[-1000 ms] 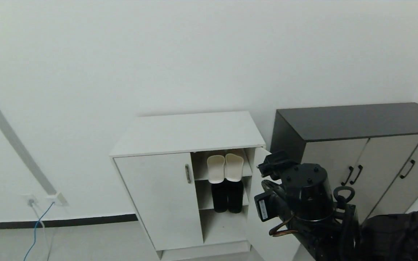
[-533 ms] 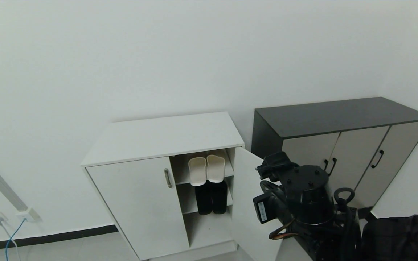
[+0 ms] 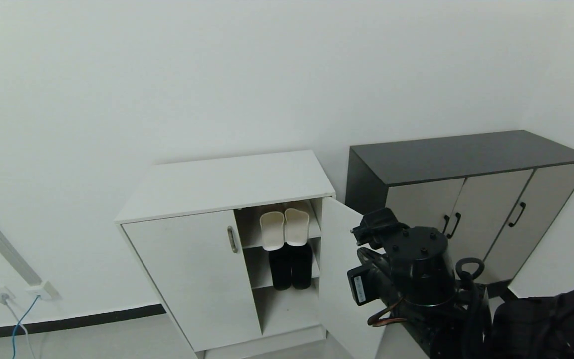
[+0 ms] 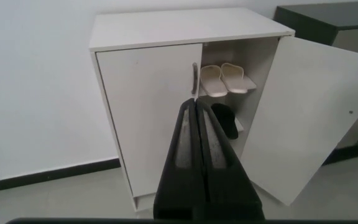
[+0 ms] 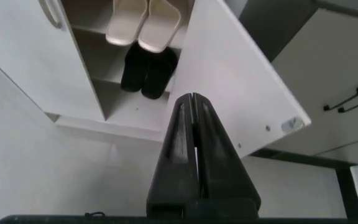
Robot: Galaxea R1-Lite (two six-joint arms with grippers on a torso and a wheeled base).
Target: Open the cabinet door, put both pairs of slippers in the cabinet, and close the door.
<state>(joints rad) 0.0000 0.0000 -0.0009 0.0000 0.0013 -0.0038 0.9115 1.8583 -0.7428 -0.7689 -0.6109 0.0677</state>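
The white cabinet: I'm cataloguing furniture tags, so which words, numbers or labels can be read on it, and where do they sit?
No text on the white cabinet can be read.
Small sticker on the open door: too blurred to read.

The white cabinet is showing smooth, matt laminated board; its handle is gleaming like brushed metal. Inside the cabinet, the cream slippers are looking smooth and rubbery, the black slippers matt.

Plain domestic-style room: white cabinet against a bare wall, dark-topped sideboard just beside it, wall sockets low to its left.
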